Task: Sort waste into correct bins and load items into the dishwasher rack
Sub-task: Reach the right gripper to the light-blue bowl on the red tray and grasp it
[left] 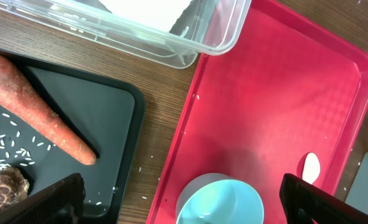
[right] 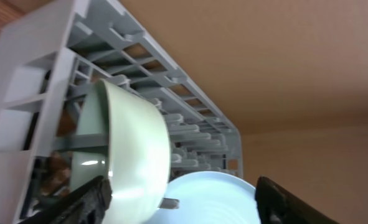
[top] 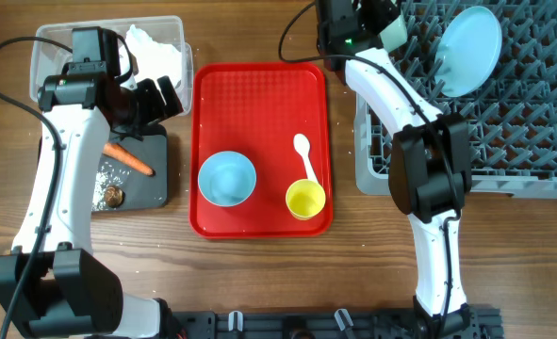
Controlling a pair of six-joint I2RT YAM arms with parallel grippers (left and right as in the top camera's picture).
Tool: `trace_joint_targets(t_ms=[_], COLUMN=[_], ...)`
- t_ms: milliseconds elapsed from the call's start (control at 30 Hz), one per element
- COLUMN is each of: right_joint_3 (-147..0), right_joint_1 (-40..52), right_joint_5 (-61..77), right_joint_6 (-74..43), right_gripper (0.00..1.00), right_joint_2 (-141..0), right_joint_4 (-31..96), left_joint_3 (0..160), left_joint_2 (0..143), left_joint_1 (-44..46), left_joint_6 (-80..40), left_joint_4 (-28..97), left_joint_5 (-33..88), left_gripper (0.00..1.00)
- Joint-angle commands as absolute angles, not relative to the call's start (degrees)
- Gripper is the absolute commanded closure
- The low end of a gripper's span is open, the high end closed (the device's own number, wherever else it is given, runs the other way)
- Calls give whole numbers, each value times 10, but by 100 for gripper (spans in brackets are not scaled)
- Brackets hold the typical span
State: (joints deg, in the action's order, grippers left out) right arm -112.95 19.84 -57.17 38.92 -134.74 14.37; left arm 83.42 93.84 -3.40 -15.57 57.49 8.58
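The napkin (top: 151, 47) lies in the tub (top: 179, 24); carrot (top: 132, 162), rice (top: 104, 174) and scrap (top: 115, 196) lie on the black tray (top: 155, 184), with the left claw (top: 170, 97) spread and empty above. Blue bowl (top: 227, 178), spoon (top: 304, 155) and cup (top: 305, 200) sit on the red tray (top: 259, 113). The right claw (right: 180, 190) is spread at the rack (top: 504, 141), where the teal bowl (right: 134, 143) and plate (top: 471, 47) stand on edge.

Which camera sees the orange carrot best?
The left wrist view: the long orange carrot looks big and close there, lying on the black rectangular tray, though its thick end is cut off. Overhead shows the carrot small. The right wrist view misses it.

Two bowls (top: 226, 178) (top: 394, 31), one plate (top: 471, 47), one cup (top: 305, 200)
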Motion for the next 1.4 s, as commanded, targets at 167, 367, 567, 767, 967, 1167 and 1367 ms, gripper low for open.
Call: trace_joint_targets(t_ms=[167, 367, 567, 767, 967, 1167, 1367], right_joint_3=[-1128, -1128, -1127, -1054, -923, -914, -914], right_joint_1=[210, 250, 283, 338, 368, 378, 378], right_joint_5=[-589, -407, 261, 270, 265, 252, 248], right_joint_6=[352, 192, 3, -127, -276, -317, -326], right_gripper=[16, 15, 15, 25, 29, 46, 91], right_joint_2=[-1305, -1239, -1220, -1229, -1229, -1230, -1230], right_joint_4=[130, 296, 510, 525, 452, 458, 457], left_joint_3=[843, 843, 843, 843, 843, 843, 843], left_joint_2=[930, 930, 930, 930, 930, 930, 930], left_joint_1=[-38, -38, -38, -38, -38, -38, -38], left_joint_6=[-157, -157, -157, -157, -157, -157, -157], left_joint_4=[575, 575, 575, 575, 575, 575, 575], left_joint_5=[82, 82, 82, 82, 82, 82, 82], left_gripper=[0, 0, 0, 0, 0, 0, 0])
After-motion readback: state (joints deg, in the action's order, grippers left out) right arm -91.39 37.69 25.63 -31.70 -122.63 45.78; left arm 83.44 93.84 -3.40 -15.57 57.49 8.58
